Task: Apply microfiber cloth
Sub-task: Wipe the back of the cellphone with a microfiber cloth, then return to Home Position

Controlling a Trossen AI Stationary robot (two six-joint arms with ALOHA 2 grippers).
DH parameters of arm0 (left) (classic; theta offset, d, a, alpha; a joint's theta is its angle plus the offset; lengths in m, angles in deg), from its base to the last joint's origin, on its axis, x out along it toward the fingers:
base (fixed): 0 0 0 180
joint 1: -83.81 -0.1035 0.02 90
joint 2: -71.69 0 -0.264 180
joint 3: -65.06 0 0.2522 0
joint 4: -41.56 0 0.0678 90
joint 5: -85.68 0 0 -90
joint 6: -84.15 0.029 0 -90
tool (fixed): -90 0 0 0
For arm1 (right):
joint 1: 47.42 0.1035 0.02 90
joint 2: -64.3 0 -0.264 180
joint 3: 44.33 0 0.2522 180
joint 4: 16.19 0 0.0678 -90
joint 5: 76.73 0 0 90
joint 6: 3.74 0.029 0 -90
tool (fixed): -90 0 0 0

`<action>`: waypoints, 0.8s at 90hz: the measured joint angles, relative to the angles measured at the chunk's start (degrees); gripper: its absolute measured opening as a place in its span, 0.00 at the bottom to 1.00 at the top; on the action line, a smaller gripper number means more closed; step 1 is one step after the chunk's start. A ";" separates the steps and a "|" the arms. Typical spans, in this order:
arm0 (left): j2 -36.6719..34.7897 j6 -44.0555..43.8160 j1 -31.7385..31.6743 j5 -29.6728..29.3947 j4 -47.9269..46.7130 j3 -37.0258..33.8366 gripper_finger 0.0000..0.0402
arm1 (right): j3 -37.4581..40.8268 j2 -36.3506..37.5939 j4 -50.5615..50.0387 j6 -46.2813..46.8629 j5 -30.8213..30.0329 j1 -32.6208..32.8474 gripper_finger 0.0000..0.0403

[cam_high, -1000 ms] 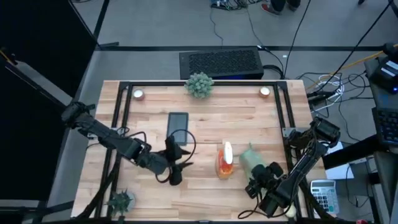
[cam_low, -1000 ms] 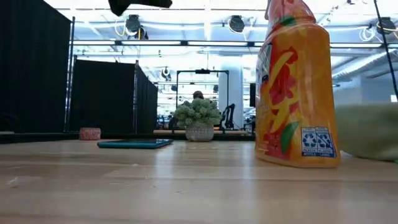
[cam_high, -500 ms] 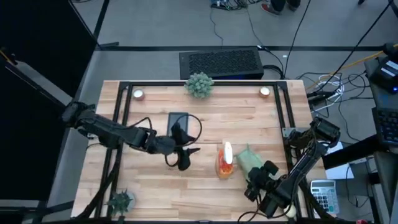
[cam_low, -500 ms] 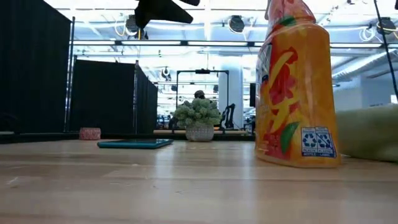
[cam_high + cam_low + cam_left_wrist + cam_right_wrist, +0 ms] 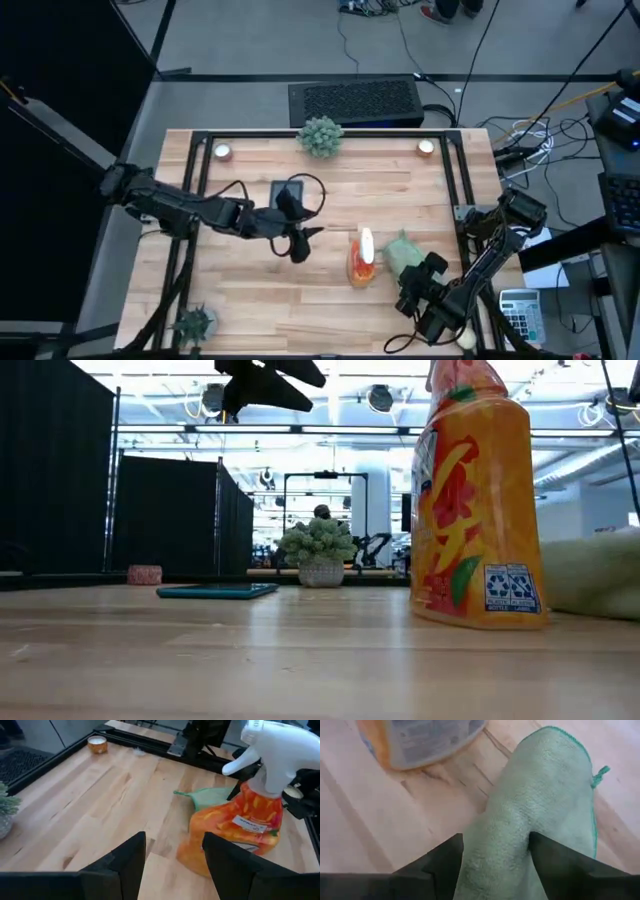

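High view: the microfiber cloth (image 5: pixel 402 254) lies bunched at lower right of centre, just right of the orange spray bottle (image 5: pixel 361 258). The right gripper (image 5: pixel 415 280) sits at its lower edge. The dark tablet (image 5: pixel 286 196) is at centre, well apart from the cloth, so wiping looks not yet begun. The left gripper (image 5: pixel 298 240) hangs just below the tablet, fingers spread, holding nothing. The table (image 5: pixel 330 305) is pale wood planks in a black frame, with a round plant (image 5: pixel 320 136) at top centre and a smaller one (image 5: pixel 194 323) at lower left.

Low view: bottle large at right, cloth a pale mound at the right edge, tablet flat at left of centre. Behind: black curtains and a bright hall with ceiling lights.

Left wrist view: spread fingers (image 5: pixel 125 862) frame bare wood; bottle and a cloth corner lie beyond.

Right wrist view: the fingers (image 5: pixel 442 860) stand either side of the cloth's fold, apparently closing on it; lift and carry to the tablet remain.
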 joint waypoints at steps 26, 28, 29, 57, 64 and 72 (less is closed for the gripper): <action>0.00 0.04 -1.61 2.79 0.39 -0.01 0.45 | 1.03 7.98 -0.11 -11.52 -5.03 -3.18 0.53; 0.00 0.09 -1.63 3.04 0.41 0.01 0.45 | 1.24 8.64 0.08 -12.75 -5.03 -3.61 0.53; 0.00 0.10 -1.63 3.05 0.41 0.00 0.45 | 1.35 8.98 0.24 -13.37 -5.01 -3.80 0.53; -0.42 1.42 -2.95 3.06 0.22 0.01 0.45 | 4.86 19.34 2.30 -29.95 -7.84 -11.15 0.53; -0.39 1.59 -3.23 3.33 -0.03 0.00 0.45 | 7.63 22.44 5.58 -33.49 -7.98 -13.47 0.53; -0.40 2.16 -3.58 4.26 0.15 0.01 0.45 | 11.45 26.34 12.61 -38.89 -7.91 -15.84 0.53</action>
